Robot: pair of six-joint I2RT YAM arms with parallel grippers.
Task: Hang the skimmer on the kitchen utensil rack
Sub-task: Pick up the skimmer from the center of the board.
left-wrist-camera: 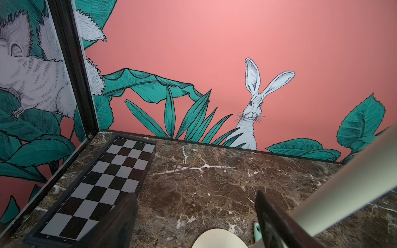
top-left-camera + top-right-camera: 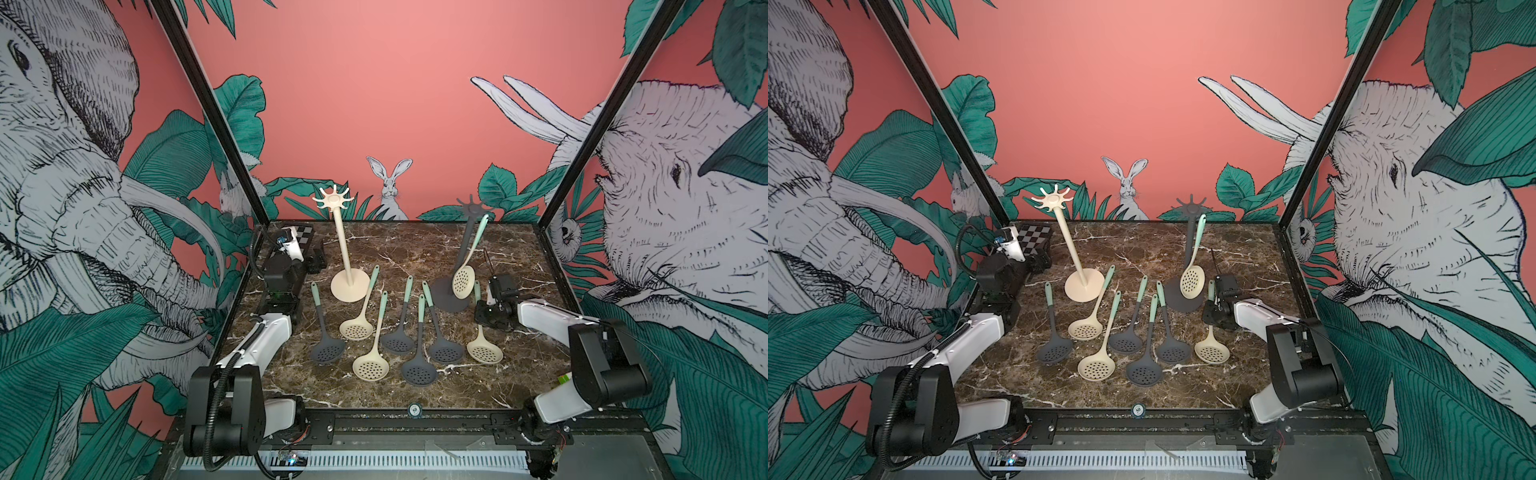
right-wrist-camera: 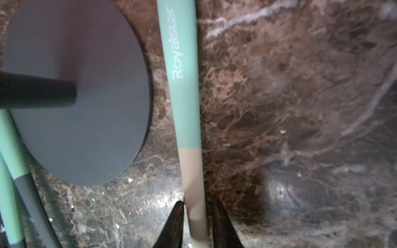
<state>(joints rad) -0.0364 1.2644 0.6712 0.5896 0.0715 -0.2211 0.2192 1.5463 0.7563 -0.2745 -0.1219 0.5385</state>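
Straddles beige skimmer (image 3: 191,171) handle w/ R gripper (image 3: 197,203), jaws narrow, grip unclear, right of grey rack (image 3: 86,133); holds L gripper (image 1: 195,193) wide, far left.

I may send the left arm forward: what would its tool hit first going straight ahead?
Likely the back wall; depth unclear.

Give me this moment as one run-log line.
right gripper: straddling cream skimmer handle on table, grip unclear | left gripper: open, empty | dark rack: holds hung skimmer
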